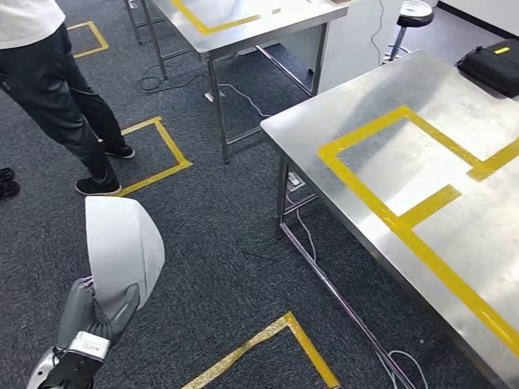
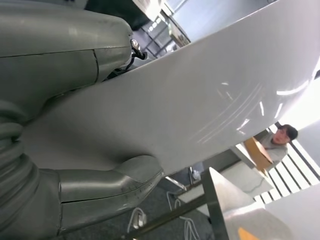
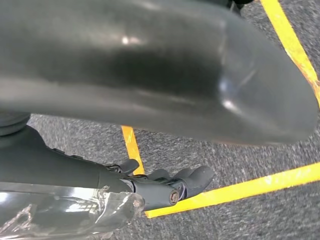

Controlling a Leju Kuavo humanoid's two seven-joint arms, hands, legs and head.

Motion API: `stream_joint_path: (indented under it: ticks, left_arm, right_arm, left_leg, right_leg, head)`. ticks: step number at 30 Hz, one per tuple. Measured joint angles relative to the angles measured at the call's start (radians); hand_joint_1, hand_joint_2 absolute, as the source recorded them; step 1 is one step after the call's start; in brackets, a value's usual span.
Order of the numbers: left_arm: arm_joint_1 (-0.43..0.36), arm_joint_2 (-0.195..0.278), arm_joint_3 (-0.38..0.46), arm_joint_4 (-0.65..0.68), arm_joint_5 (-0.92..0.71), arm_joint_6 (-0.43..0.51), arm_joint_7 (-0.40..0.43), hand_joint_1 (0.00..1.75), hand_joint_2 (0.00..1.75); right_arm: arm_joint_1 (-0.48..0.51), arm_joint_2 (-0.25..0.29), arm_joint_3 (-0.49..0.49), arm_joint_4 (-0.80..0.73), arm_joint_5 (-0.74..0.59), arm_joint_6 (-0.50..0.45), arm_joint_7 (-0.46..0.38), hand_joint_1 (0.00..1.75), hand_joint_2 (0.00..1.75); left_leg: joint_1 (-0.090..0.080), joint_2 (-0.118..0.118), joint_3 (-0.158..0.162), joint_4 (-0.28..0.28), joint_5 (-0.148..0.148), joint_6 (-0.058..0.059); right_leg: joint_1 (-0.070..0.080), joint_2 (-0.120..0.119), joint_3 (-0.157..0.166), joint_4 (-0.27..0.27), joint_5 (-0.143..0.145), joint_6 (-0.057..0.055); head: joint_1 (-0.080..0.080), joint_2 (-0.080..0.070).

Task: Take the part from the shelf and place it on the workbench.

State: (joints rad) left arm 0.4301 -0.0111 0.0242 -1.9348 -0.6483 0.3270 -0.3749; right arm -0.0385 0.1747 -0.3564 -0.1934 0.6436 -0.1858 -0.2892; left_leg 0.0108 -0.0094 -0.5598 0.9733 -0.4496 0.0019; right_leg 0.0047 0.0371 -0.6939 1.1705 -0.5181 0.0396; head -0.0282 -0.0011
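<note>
- Carrying is the step in hand, by the look of it: the left hand (image 1: 92, 324), low at the near left of the head view, grips a white curved part (image 1: 122, 247) by its lower end, so the part stands up above the hand.
- From the left wrist, the thumb (image 2: 113, 185) presses one face of the part (image 2: 196, 105) and a finger (image 2: 68, 45) lies across the other, so the hold looks firm.
- The right hand (image 3: 166, 187) hangs over grey carpet (image 3: 226, 160) and yellow tape (image 3: 245, 187); its dark fingers look loosely extended with nothing between them.
- Farther off to the right stands the steel workbench (image 1: 379, 97), marked with yellow tape (image 1: 422, 211). The part is well apart from it, over carpet.
- Next, the robot likely needs to close on the bench, swing the left arm over it, lower the part and let go.
- Beyond, at the left, a person's legs (image 1: 67, 113) stand on the carpet, with a second table (image 1: 245, 32) behind.
</note>
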Motion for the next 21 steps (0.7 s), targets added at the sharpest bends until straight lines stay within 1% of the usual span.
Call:
stream_joint_path:
  ticks: [1,2,3,4,5,6,7,8,9,10,11,12,13,14,15,16,17,18,19,20,21]
  left_arm:
    - [0.001,0.0,0.0,0.0,0.0,0.0,0.0,1.68,1.75]
    - [0.001,0.0,0.0,0.0,0.0,0.0,0.0,1.68,1.75]
    - [0.001,-0.001,0.0,0.0,0.001,-0.001,0.0,1.68,1.75]
    - [0.001,-0.001,0.0,0.0,0.002,-0.002,0.0,1.68,1.75]
    - [0.001,-0.001,0.001,0.0,0.003,-0.002,0.0,1.68,1.75]
    - [0.001,-0.002,0.001,0.0,0.005,-0.002,0.0,1.68,1.75]
    - [0.001,-0.001,0.001,0.0,0.006,-0.002,0.0,1.68,1.75]
    - [0.001,-0.001,0.001,0.0,0.006,-0.003,0.0,1.68,1.75]
    - [0.001,-0.001,0.001,0.0,0.006,-0.004,0.001,1.68,1.75]
    - [0.001,-0.001,0.001,0.0,0.006,-0.006,0.001,1.68,1.75]
    - [0.0,-0.001,0.0,0.0,0.006,-0.008,0.001,1.68,1.75]
    - [-0.001,-0.002,0.0,0.0,0.006,-0.011,0.001,1.68,1.75]
    - [-0.001,-0.002,0.0,0.0,0.006,-0.013,0.001,1.68,1.75]
    - [-0.002,-0.002,0.0,0.0,0.006,-0.014,0.001,1.68,1.75]
    - [-0.001,-0.002,0.0,0.0,0.006,-0.014,0.001,1.68,1.75]
    - [0.0,-0.003,0.001,0.0,0.006,-0.015,0.001,1.68,1.75]
    - [0.001,-0.003,0.001,0.0,0.006,-0.016,0.001,1.68,1.75]
    - [0.002,-0.003,0.001,0.001,0.006,-0.016,0.001,1.68,1.75]
    - [0.002,-0.003,0.001,0.001,0.006,-0.017,0.001,1.68,1.75]
    - [0.002,-0.003,0.0,0.001,0.005,-0.017,0.001,1.68,1.75]
    - [0.001,-0.003,0.0,0.001,0.003,-0.017,0.001,1.68,1.75]
  right_arm:
    - [-0.002,0.0,0.0,0.0,0.0,0.0,0.0,0.0,0.0]
    - [-0.002,0.0,-0.001,0.0,0.0,0.0,0.0,0.0,0.0]
    - [-0.002,0.0,-0.001,0.0,-0.001,0.0,0.0,0.0,0.0]
    - [0.0,0.0,-0.002,0.0,-0.001,0.0,0.0,0.0,0.0]
    - [0.001,0.0,-0.002,0.0,-0.001,-0.001,0.0,0.0,0.0]
    - [0.002,0.001,-0.002,0.0,-0.001,-0.001,0.0,0.0,0.0]
    - [0.001,0.002,-0.002,0.0,-0.001,0.0,0.0,0.0,0.0]
    - [-0.001,0.003,-0.002,0.0,-0.001,0.0,0.0,0.0,0.0]
    - [-0.003,0.005,-0.002,0.0,-0.001,0.001,0.0,0.0,0.0]
    - [-0.004,0.005,-0.002,0.0,0.0,0.001,0.001,0.0,0.0]
    - [-0.006,0.005,-0.002,0.0,0.0,0.002,0.001,0.0,0.0]
    - [-0.006,0.005,-0.002,0.0,0.0,0.002,0.001,0.0,0.0]
    - [-0.006,0.005,-0.002,0.0,0.0,0.002,0.001,0.0,0.0]
    - [-0.007,0.005,-0.002,0.0,0.0,0.002,0.001,0.0,0.0]
    - [-0.008,0.005,-0.002,0.0,0.0,0.001,0.002,0.0,0.0]
    - [-0.008,0.005,-0.002,0.0,0.0,0.001,0.002,0.0,0.0]
    - [-0.009,0.005,-0.002,0.0,0.001,0.0,0.002,0.0,0.0]
    - [-0.008,0.005,-0.002,0.0,0.001,0.0,0.002,0.0,0.0]
    - [-0.008,0.005,-0.002,0.0,0.001,0.0,0.002,0.0,0.0]
    - [-0.007,0.005,-0.002,0.0,0.001,-0.001,0.002,0.0,0.0]
    - [-0.007,0.005,-0.002,0.0,0.001,-0.001,0.002,0.0,0.0]
  left_leg:
    - [0.0,0.015,0.003,0.0,-0.003,0.001]
    - [0.0,0.029,0.007,0.0,-0.007,0.0]
    - [0.002,0.043,0.013,0.0,-0.012,-0.003]
    - [0.005,0.055,0.021,0.0,-0.018,-0.007]
    - [0.009,0.066,0.03,0.0,-0.025,-0.013]
    - [0.011,0.075,0.039,0.001,-0.032,-0.021]
    - [0.01,0.084,0.046,0.005,-0.04,-0.03]
    - [0.008,0.091,0.051,0.008,-0.046,-0.037]
    - [0.005,0.097,0.054,0.009,-0.05,-0.043]
    - [0.003,0.104,0.057,0.009,-0.052,-0.047]
    - [0.004,0.109,0.06,0.006,-0.054,-0.049]
    - [0.007,0.102,0.061,0.009,-0.062,-0.052]
    - [0.009,0.085,0.053,0.03,-0.078,-0.054]
    - [0.011,0.063,0.032,0.072,-0.104,-0.056]
    - [0.01,0.039,0.0,0.135,-0.135,-0.055]
    - [0.009,0.026,-0.039,0.206,-0.163,-0.053]
    - [0.008,0.021,-0.075,0.265,-0.179,-0.051]
    - [0.006,0.018,-0.099,0.295,-0.176,-0.048]
    - [0.005,0.015,-0.105,0.29,-0.154,-0.043]
    - [0.004,0.009,-0.093,0.25,-0.118,-0.037]
    - [0.004,-0.008,-0.069,0.19,-0.077,-0.03]
  right_leg:
    - [-0.002,-0.015,-0.033,0.065,-0.026,0.005]
    - [-0.006,-0.023,-0.058,0.114,-0.039,0.009]
    - [-0.01,-0.027,-0.066,0.131,-0.034,0.015]
    - [-0.015,-0.032,-0.055,0.107,-0.009,0.02]
    - [-0.02,-0.041,-0.026,0.05,0.027,0.026]
    - [-0.023,-0.063,0.009,-0.018,0.056,0.034]
    - [-0.025,-0.078,0.039,-0.074,0.078,0.034]
    - [-0.026,-0.089,0.057,-0.109,0.087,0.03]
    - [-0.024,-0.091,0.062,-0.12,0.085,0.022]
    - [-0.023,-0.078,0.06,-0.119,0.084,0.009]
    - [-0.022,-0.068,0.058,-0.117,0.082,0.0]
    - [-0.021,-0.057,0.058,-0.117,0.081,-0.007]
    - [-0.022,-0.047,0.059,-0.118,0.081,-0.015]
    - [-0.022,-0.036,0.06,-0.119,0.081,-0.021]
    - [-0.022,-0.025,0.06,-0.119,0.081,-0.025]
    - [-0.021,-0.014,0.06,-0.119,0.081,-0.028]
    - [-0.019,-0.001,0.06,-0.119,0.08,-0.03]
    - [-0.018,0.013,0.061,-0.119,0.08,-0.031]
    - [-0.016,0.028,0.062,-0.119,0.08,-0.032]
    - [-0.016,0.043,0.063,-0.119,0.081,-0.031]
    - [-0.016,0.057,0.064,-0.119,0.081,-0.03]
  head:
    - [0.001,0.0]
    - [0.001,0.0]
    - [0.001,0.0]
    - [0.001,0.0]
    - [0.001,0.0]
    - [0.002,0.0]
    - [0.004,0.0]
    - [0.005,0.0]
    - [0.004,0.0]
    - [0.004,0.0]
    - [0.001,0.0]
    - [-0.001,0.0]
    - [-0.002,0.0]
    - [-0.005,0.0]
    - [-0.008,0.0]
    - [-0.01,0.0]
    - [-0.011,0.0]
    - [-0.012,0.0]
    - [-0.012,0.0]
    - [-0.012,0.0]
    - [-0.012,0.0]
